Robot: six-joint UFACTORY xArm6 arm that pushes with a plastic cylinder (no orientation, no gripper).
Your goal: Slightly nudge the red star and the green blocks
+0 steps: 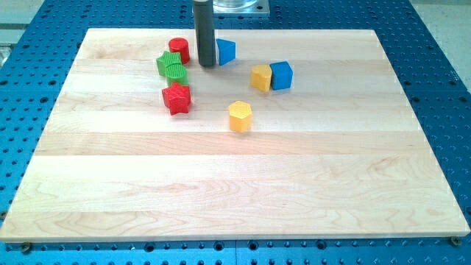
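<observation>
Single arm, ending in a plain dark rod; no fingers are showing, so no open or closed state can be told. My tip (205, 65) is resting on the wooden tabletop (235, 184) near the view's top, left of centre.

Task blocks are sitting just to the view's left of my tip. Two green blocks are lying pressed together: one green block (168, 62) upper left, the other green block (176, 73) just below and right of it, shapes hard to make out. The red star (176, 98) is lying just below the green pair, close to touching it. My tip is standing near the green pair, with a small gap showing.

Others: a red cylinder (179, 49) is sitting above the greens, left of the rod. A blue block (225, 51) is peeking out behind the rod on the right. Farther right, a yellow block (261, 77) is touching a blue cube (281, 75). A yellow hexagonal block (240, 116) is sitting alone, nearer centre.
</observation>
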